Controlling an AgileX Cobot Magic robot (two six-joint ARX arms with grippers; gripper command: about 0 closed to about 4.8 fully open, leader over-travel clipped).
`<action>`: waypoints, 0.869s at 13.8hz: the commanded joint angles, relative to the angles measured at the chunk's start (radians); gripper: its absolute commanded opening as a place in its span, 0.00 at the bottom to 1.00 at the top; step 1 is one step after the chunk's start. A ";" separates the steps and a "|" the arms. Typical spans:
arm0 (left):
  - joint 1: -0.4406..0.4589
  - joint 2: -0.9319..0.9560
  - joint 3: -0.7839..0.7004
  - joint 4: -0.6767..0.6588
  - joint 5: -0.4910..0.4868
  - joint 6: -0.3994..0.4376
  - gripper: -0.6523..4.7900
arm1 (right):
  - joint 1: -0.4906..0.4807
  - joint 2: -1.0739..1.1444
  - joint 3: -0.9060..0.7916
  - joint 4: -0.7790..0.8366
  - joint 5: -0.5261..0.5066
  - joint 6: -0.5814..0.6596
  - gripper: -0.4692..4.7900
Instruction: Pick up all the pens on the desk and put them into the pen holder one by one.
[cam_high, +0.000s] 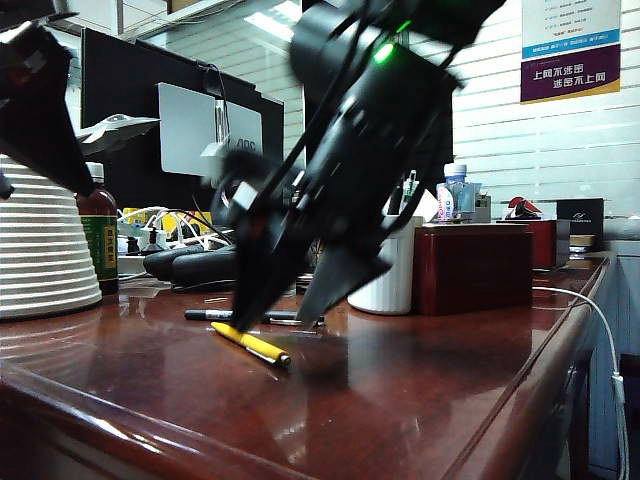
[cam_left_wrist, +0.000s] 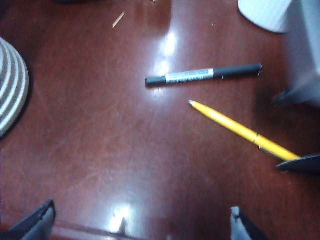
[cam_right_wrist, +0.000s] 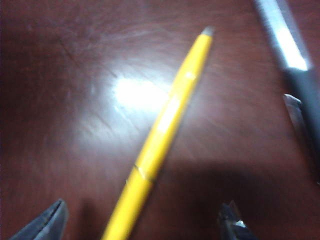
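Two pens lie on the glossy reddish-brown desk (cam_high: 400, 400). One is the yellow pen (cam_high: 252, 344) (cam_left_wrist: 240, 131) (cam_right_wrist: 165, 120). The other is the black pen with a white label band (cam_high: 215, 315) (cam_left_wrist: 202, 74) (cam_right_wrist: 292, 60), just behind it. My right gripper (cam_high: 270, 322) (cam_right_wrist: 144, 210) points down over them, open, with the yellow pen's barrel between its fingers and no contact visible. My left gripper (cam_left_wrist: 140, 212) is open and empty, hovering high at the exterior view's upper left (cam_high: 45, 120). The white ribbed pen holder (cam_high: 395, 280) (cam_left_wrist: 265, 12) stands behind the right arm, partly hidden.
A dark-red wooden box (cam_high: 470, 270) stands right beside the pen holder. A large white ribbed object (cam_high: 40, 250) (cam_left_wrist: 10, 90) and a bottle (cam_high: 100, 235) are at the left. Monitors, cables and clutter line the back. A white cable (cam_high: 600, 330) hangs over the desk's right edge.
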 joint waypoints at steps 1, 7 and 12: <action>0.000 -0.001 0.005 -0.041 -0.003 -0.003 1.00 | 0.018 0.027 0.009 0.078 0.017 0.027 0.83; 0.000 -0.001 0.005 -0.104 -0.003 -0.003 1.00 | 0.024 0.098 0.009 0.118 0.040 0.058 0.78; 0.000 -0.001 0.005 -0.125 -0.003 -0.003 1.00 | 0.031 0.114 0.009 0.027 0.088 0.056 0.08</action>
